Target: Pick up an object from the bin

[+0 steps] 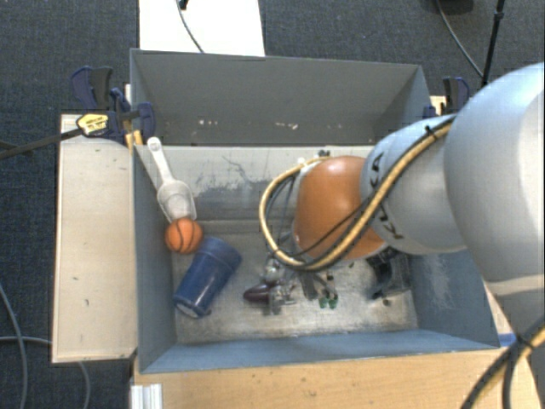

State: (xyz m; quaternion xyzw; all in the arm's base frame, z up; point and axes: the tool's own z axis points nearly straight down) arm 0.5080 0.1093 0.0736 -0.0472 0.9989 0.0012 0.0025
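The gripper (285, 290), whose opening I cannot tell, sits at 6 o'clock in the bin (281, 100), just beside a small dark maroon lump (258, 295) at its 9 o'clock, probably light, smooth and slippery, best pinched across its narrow middle.

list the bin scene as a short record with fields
end effector: low over the bin floor, front middle
dark maroon oval piece: nearest thing, at its left
blue cup: on its side, front left
orange ball: between scoop and cup
white scoop: along the left wall
black thing: right of the end effector
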